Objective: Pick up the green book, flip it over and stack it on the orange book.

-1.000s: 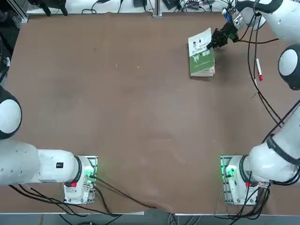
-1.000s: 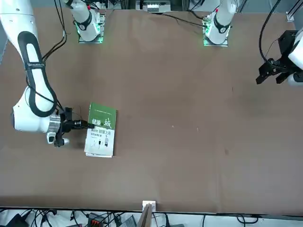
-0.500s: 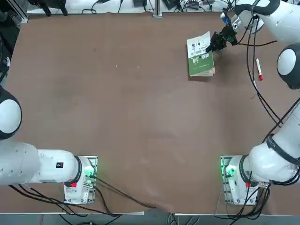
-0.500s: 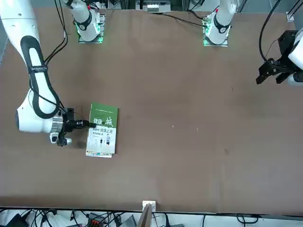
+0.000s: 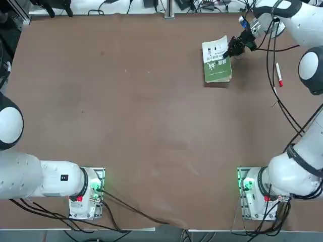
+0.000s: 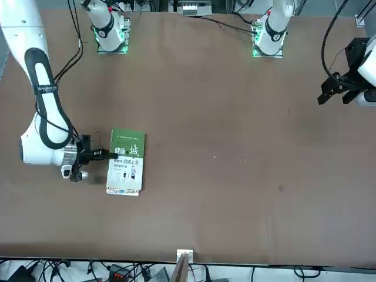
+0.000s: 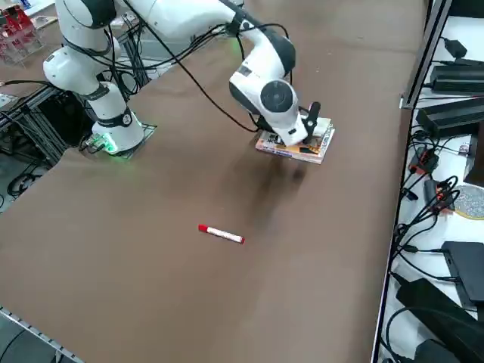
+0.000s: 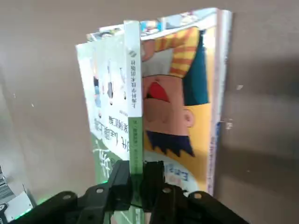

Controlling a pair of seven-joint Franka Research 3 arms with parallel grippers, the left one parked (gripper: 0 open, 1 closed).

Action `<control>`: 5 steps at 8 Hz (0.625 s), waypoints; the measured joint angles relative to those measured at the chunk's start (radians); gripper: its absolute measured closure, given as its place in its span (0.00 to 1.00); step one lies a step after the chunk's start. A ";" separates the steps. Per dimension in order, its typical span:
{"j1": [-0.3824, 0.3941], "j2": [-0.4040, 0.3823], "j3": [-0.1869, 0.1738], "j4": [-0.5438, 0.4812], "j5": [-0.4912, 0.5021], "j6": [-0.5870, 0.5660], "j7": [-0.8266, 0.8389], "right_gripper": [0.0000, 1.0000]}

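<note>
Green-and-white cover up, the green book (image 5: pixel 217 61) lies over the orange book (image 8: pixel 187 116) at the far right part of the brown table (image 5: pixel 141 126). The right claw (image 8: pixel 136 183) is clamped on the green book's long edge, pinching its thin spine between both fingers (image 8: pixel 119 184); the wrist view shows that edge lifted a little off the orange book's cartoon cover, so the green book sits tilted and only partly covers it. From the front, the claw (image 6: pixel 103 155) reaches in at a downward slant from the side. A red marker (image 7: pixel 221 234) lies on the table, well apart from the books.
</note>
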 joint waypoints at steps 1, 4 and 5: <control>-0.005 0.010 0.000 0.000 0.000 0.001 -0.006 0.88; -0.007 0.014 0.000 0.001 0.000 0.002 -0.007 0.75; -0.006 0.014 0.001 0.001 0.000 0.002 -0.008 0.59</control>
